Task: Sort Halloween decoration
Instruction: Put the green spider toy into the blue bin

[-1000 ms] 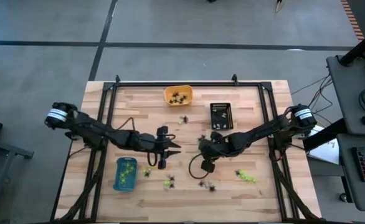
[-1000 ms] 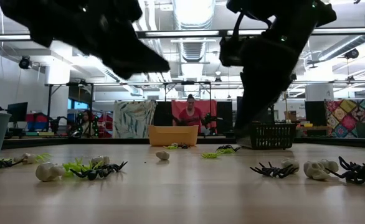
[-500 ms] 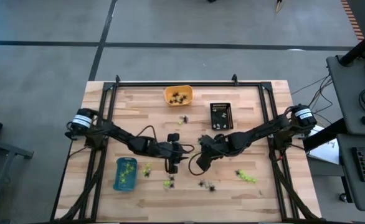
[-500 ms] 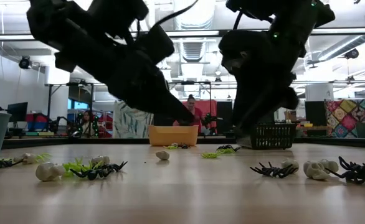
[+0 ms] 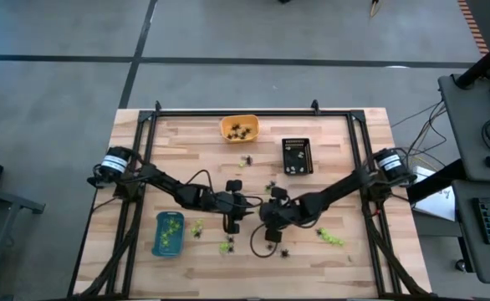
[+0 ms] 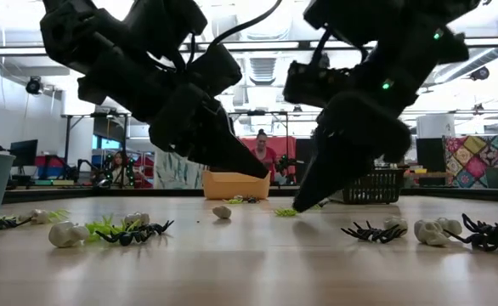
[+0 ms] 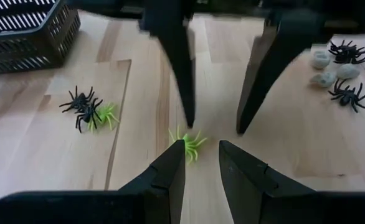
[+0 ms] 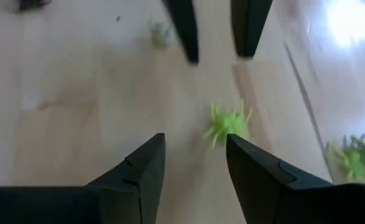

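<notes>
Table: wood top; trinkets scattered mid-table and toward the near edge.
Trays: blue tray with green pieces by the left arm, orange tray and black tray on the far side.
Right gripper: a second ago it sat further right; now it has swung in at mid-table, low over the wood, fingers spread wider than before, holding nothing.
Left gripper: has come in from the left to face the right one tip to tip, fingers a little apart, empty.
Green spider: lies on the wood between the two grippers, touched by neither.
Meaning: both arms now converge on one green piece; I judge a pick is next, and only one arm should take it.
Views: the wrist views show the green spider between the tips; the high view hides it under the arms. The low view shows whitish skulls and black spiders up front.
</notes>
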Robot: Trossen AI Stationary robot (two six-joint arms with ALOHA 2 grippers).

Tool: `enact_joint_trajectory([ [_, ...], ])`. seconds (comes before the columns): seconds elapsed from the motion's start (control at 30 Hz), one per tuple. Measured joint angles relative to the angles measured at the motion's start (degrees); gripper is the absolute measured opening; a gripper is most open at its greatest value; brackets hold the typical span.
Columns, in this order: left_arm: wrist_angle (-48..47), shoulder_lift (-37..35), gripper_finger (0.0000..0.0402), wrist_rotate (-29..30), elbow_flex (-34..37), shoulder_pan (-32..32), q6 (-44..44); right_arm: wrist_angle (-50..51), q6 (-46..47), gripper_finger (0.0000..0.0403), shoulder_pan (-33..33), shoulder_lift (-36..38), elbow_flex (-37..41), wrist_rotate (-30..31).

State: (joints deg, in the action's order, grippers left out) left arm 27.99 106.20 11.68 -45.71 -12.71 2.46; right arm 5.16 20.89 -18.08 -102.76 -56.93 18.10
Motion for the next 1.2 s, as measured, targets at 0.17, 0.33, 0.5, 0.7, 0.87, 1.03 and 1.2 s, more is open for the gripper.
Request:
enact_joint_trajectory([
  [0.17, -0.07, -0.05, 0.0081, 0.00, 0.00, 0.00, 0.00, -0.84, -2.14, 0.0166, 0.45, -1.40, 0.00, 2.69],
  [0.33, -0.09, -0.05, 0.0081, 0.02, 0.03, 0.00, 0.00, -1.45, -4.63, 0.0151, 1.20, -2.45, -0.07, 3.12],
  [0.5, -0.13, -0.26, 0.0081, 0.02, 0.09, 0.00, 0.00, -1.94, -5.73, 0.0112, 1.99, -3.68, -0.17, 2.66],
  [0.7, -1.18, -2.82, 0.0081, 0.01, 0.13, 0.00, -0.35, -2.05, -6.98, 0.0046, 2.16, -3.78, -0.17, 2.61],
  [0.87, -3.54, -6.58, 0.0081, 0.72, 0.98, 0.00, -2.00, -2.05, -7.02, 0.0012, 2.23, -3.74, -0.11, 3.01],
  [1.03, -9.47, -11.48, 0.0081, 6.10, 1.90, 0.00, -2.34, -2.85, -7.02, 0.0009, 2.33, -3.16, -0.01, 2.72],
  [1.2, -13.95, -18.06, 0.0081, 7.39, 3.13, -0.04, -2.43, -2.07, -5.64, 0.0008, 2.63, -0.62, 0.22, 1.03],
])
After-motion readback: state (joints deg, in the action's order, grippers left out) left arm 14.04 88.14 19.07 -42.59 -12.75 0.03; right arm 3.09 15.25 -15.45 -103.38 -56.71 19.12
